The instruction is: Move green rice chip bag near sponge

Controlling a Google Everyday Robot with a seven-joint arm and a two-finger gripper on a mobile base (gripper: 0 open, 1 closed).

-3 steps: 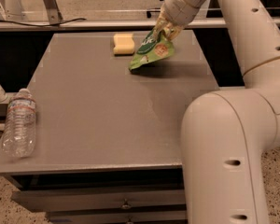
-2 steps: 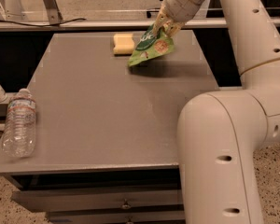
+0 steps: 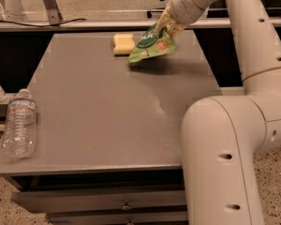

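Note:
The green rice chip bag [image 3: 152, 46] hangs tilted from my gripper [image 3: 166, 27] at the far side of the grey table [image 3: 107, 107]. Its lower end is close over the tabletop and casts a shadow beneath. The gripper is shut on the bag's upper right edge. The pale-yellow sponge [image 3: 123, 43] lies flat on the table just left of the bag, its right end next to the bag's lower tip.
A clear plastic water bottle [image 3: 19, 123] lies on the table's front left edge. My white arm [image 3: 225, 139] fills the right side of the view. Drawers sit under the table front. A metal rail runs behind the table.
The bag and gripper have barely moved. The sponge and bottle have not moved.

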